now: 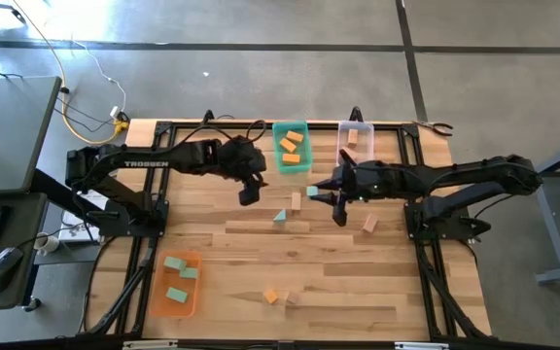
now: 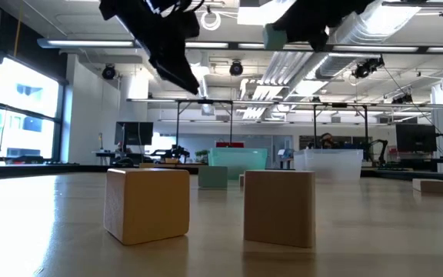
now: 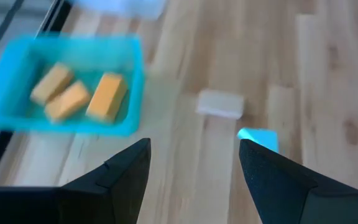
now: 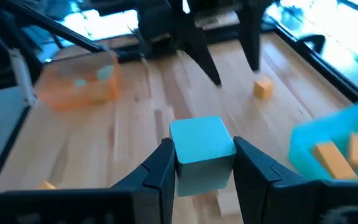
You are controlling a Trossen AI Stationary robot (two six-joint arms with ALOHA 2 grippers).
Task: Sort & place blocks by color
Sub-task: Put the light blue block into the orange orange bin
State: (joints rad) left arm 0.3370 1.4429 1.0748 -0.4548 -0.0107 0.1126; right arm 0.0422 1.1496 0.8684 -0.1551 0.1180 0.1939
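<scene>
My right gripper (image 1: pixel 315 193) hangs over the table's middle, shut on a teal cube (image 4: pixel 202 149), which also shows high up in the low view (image 2: pixel 275 35). My left gripper (image 1: pixel 249 197) stands open in the air just left of it, near the teal bin (image 1: pixel 292 146), which holds three orange blocks (image 3: pixel 79 96). Below and ahead of its fingers, a tan block (image 3: pixel 219 104) and a teal wedge (image 1: pixel 280 216) lie on the wood. An orange bin (image 1: pixel 176 282) at the near left holds teal blocks. My right gripper pinches the teal cube by two opposite sides (image 4: pixel 180 163) between its two fingers. The fingers come from the table's right, slanting a little downward. The cube is lifted well clear of the table, its top face level.
A clear bin (image 1: pixel 355 136) with a tan block stands beside the teal bin at the far edge. Loose blocks lie on the table: a tan one (image 1: pixel 369 224) right of centre, an orange one (image 1: pixel 271 296) and a tan one (image 1: pixel 290 297) near the front.
</scene>
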